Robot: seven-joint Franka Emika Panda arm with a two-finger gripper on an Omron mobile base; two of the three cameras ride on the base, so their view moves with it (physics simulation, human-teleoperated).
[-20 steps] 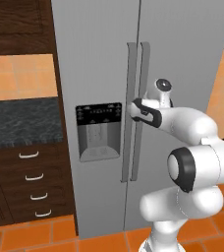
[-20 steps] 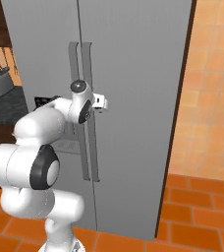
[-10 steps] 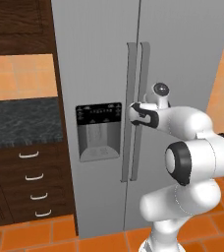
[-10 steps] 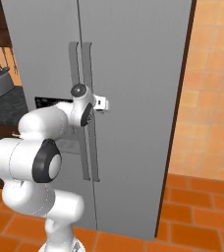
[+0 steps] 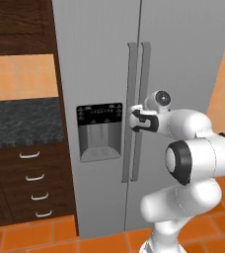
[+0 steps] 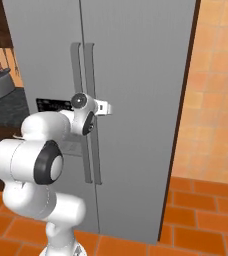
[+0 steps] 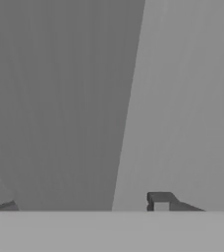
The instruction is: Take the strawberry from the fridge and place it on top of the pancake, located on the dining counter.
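One fridge (image 5: 104, 74), both doors closed; two long handles (image 5: 136, 108) at its centre seam. One hand (image 5: 134, 121) sits at those handles, fingers apart around one, seemingly not yet clamped. Strawberry presumably inside, unseen. Done: reach to handle. Left: open door, fetch berry, carry it to pancake.

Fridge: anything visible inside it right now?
No. Both doors of the fridge are shut, so shelves and contents are covered. Only the grey fronts, the long handles and the black dispenser panel show, with the gripper at the handles.
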